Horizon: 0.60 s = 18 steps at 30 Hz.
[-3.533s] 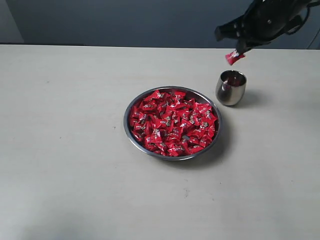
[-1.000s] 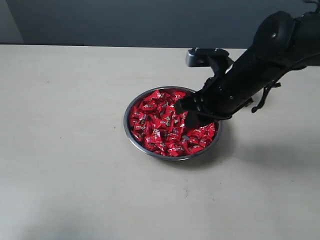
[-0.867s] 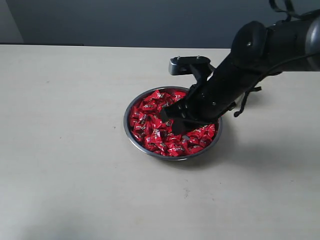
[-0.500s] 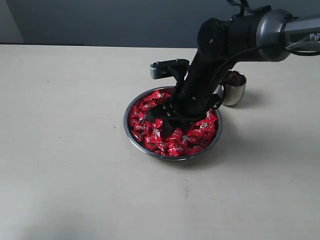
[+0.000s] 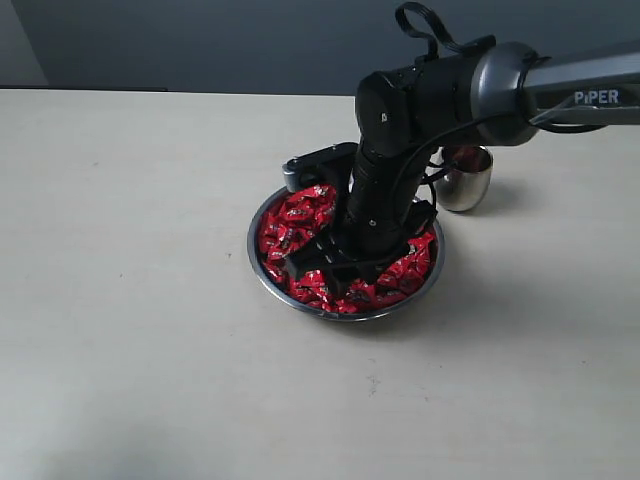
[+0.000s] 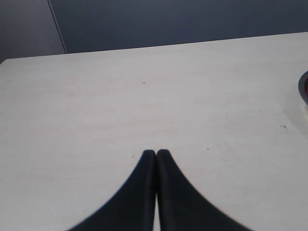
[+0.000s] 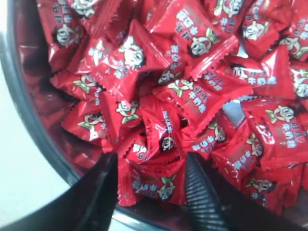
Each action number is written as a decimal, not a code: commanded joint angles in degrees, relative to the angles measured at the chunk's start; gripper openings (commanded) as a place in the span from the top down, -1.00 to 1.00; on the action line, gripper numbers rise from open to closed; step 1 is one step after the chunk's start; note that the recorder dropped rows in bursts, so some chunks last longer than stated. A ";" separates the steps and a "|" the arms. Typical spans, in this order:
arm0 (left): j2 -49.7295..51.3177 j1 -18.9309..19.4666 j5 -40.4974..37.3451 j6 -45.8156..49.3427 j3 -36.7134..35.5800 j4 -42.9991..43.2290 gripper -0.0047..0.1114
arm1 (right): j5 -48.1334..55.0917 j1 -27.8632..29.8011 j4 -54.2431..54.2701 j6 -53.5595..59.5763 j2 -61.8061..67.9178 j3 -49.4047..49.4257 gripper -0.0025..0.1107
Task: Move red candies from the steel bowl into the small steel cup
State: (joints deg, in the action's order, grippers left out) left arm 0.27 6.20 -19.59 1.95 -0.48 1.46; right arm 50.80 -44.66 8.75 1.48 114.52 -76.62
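Likely a lab: pale tabletop (image 5: 150, 330), plain grey wall (image 5: 200, 40).

Light even, diffuse; soft shadows right of bowl (image 5: 252, 250), cup (image 5: 468, 188). Glare on candies (image 7: 192, 101); wrist close-up slightly soft.

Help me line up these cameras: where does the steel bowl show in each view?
Exterior: steel bowl near the middle of the table.
Left wrist: only a sliver of its rim at the frame's edge.
Right wrist: its curved wall, holding the red candies.
Shared landmark: the pale table.
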 commanded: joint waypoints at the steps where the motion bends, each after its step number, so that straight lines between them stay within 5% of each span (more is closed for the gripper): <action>1: -0.27 -0.02 0.45 -0.27 0.48 0.10 0.91 | -1.16 -0.01 -0.65 -0.16 0.03 -0.32 0.20; 18: -0.27 -0.02 0.45 -0.27 0.48 0.10 0.91 | -1.05 -0.01 -1.24 -2.22 3.15 -0.20 0.20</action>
State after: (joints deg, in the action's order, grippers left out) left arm 0.27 6.20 -19.59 1.95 -0.48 1.46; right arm 49.61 -44.66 8.49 -0.31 117.55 -76.66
